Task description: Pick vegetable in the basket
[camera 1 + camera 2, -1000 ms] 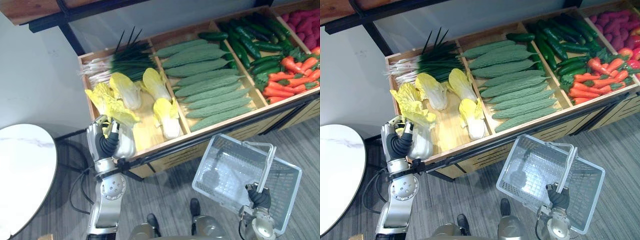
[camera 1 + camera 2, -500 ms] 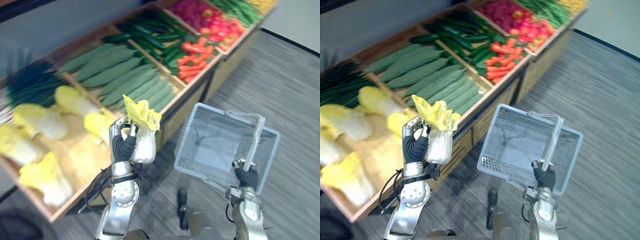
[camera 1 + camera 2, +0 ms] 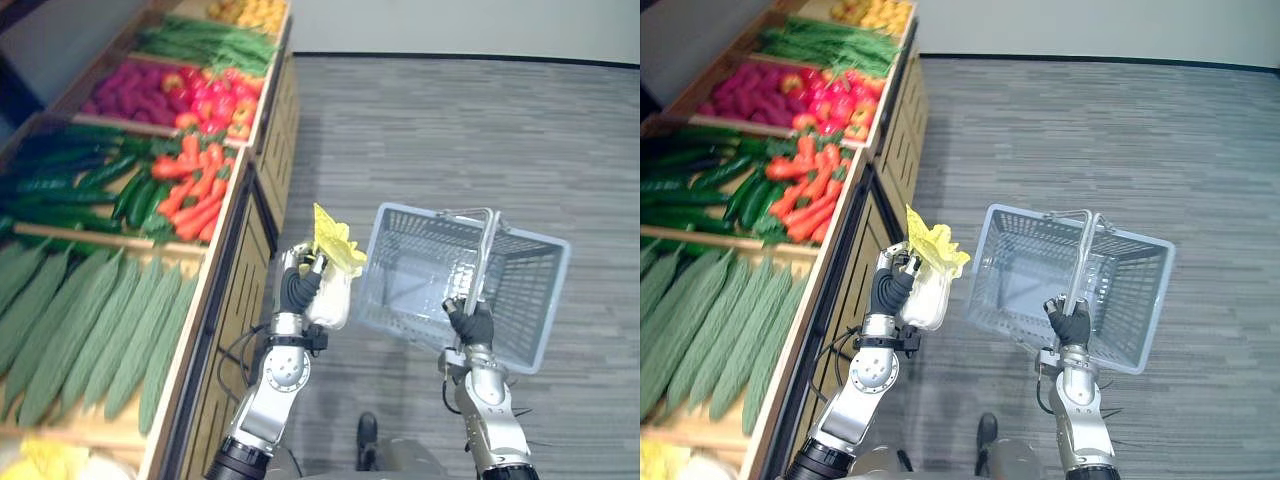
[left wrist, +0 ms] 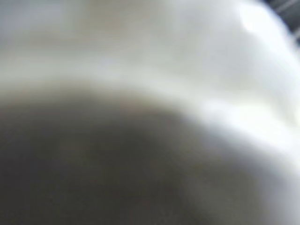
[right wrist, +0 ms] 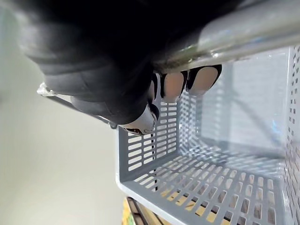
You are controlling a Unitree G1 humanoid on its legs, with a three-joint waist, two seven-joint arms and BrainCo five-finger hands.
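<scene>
At my left, bitter gourds run off the edge, too cut off to count. My left hand is curled round one napa cabbage with a white waxy stalk and crinkled yellow leaves on top. I hold it just beside the one grey basket, outside its rim. Through my left wrist camera it is a pale blur. My right hand grips the basket's handle.

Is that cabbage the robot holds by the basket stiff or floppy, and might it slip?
The white base of the cabbage looks firm: the left robot hand curls round it and it keeps its shape. The yellow leaves stand up crinkled, so probably thin and bendy. The smooth base might slip when tipped into the basket.
</scene>
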